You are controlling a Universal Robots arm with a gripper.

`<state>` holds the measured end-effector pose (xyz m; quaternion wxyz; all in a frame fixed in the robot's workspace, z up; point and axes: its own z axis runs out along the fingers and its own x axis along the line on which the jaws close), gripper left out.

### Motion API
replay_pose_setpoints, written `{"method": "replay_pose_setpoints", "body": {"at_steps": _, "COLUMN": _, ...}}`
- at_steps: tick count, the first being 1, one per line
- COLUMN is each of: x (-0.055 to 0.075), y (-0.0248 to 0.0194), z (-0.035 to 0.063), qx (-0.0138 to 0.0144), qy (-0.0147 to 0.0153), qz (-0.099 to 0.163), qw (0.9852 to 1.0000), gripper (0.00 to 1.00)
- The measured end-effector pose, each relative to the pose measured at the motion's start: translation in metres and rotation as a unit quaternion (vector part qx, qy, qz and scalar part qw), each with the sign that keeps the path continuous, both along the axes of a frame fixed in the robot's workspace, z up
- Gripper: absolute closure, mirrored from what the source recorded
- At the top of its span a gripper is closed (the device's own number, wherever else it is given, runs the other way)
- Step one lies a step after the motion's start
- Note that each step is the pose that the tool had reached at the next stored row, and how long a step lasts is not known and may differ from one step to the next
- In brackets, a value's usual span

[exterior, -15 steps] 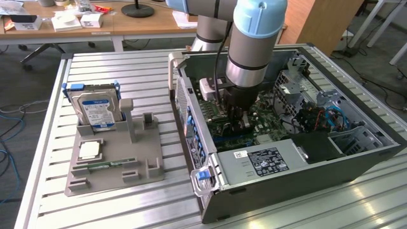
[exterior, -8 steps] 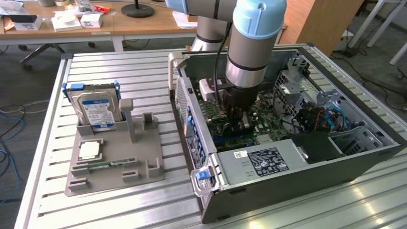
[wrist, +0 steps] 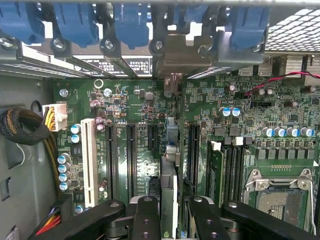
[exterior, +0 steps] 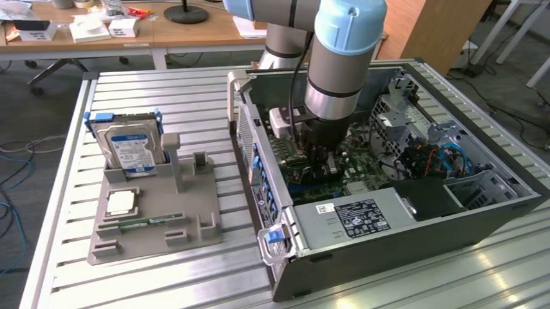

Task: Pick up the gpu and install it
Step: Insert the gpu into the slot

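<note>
The surface (exterior: 154, 270) is a slatted, ribbed aluminium bench. On it lies an open grey steel computer case (exterior: 387, 257), its side panel removed, exposing a green motherboard (wrist: 135, 100) with long black expansion slots (wrist: 131, 160), one white slot and blue retention clips along the rear bracket row. Towards the exterior view's left stands a grey moulded plastic holder (exterior: 154, 225) carrying a silver hard drive (exterior: 129, 148) with a blue-white label. The arm reaches down into the case. The gripper (wrist: 170, 215), black and jointed, is closed narrowly on the gpu (wrist: 169, 195), a thin card held edge-on, upright, directly above the motherboard between two slots.
</note>
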<state>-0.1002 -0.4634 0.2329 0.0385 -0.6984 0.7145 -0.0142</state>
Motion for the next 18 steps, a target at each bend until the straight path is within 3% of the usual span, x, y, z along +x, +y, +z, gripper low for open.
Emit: {"method": "replay_pose_setpoints", "body": {"at_steps": 18, "x": -0.0013, "y": 0.0, "z": 0.0044, "qx": 0.0, "qy": -0.0015, "qz": 0.0, "qw": 1.0, "gripper": 0.74}}
